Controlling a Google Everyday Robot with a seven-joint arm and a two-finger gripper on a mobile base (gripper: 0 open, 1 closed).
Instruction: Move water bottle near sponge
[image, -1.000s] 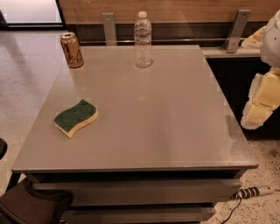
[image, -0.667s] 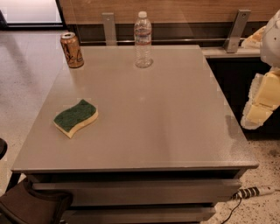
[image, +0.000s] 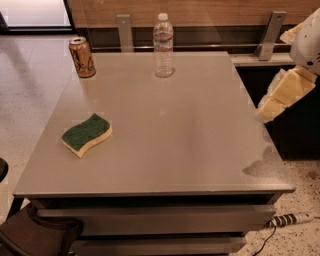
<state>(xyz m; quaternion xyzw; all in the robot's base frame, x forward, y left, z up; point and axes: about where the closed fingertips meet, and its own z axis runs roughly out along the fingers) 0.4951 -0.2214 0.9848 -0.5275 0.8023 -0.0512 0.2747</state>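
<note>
1. A small clear ribbed plastic water bottle (image: 163, 45) with a white cap and a pale label band stands upright at the far edge of the grey square counter (image: 190, 135), about midway across.
2. A wavy green-topped sponge (image: 86, 134) with a pale yellow foam body lies flat on the left side of the counter, nearer the front edge, well apart from the water bottle.
3. A brown-gold drink can (image: 82, 57) stands upright at the far left corner, to the left of the water bottle and apart from it.
4. The robot's pale yellow gripper (image: 268, 106) hangs off the counter's right edge on a white arm (image: 310, 42), pointing down and to the left, well apart from the water bottle and touching nothing.
5. The jaws are fully open.
6. A white power strip (image: 291, 219) lies on the speckled floor at the near right.
</note>
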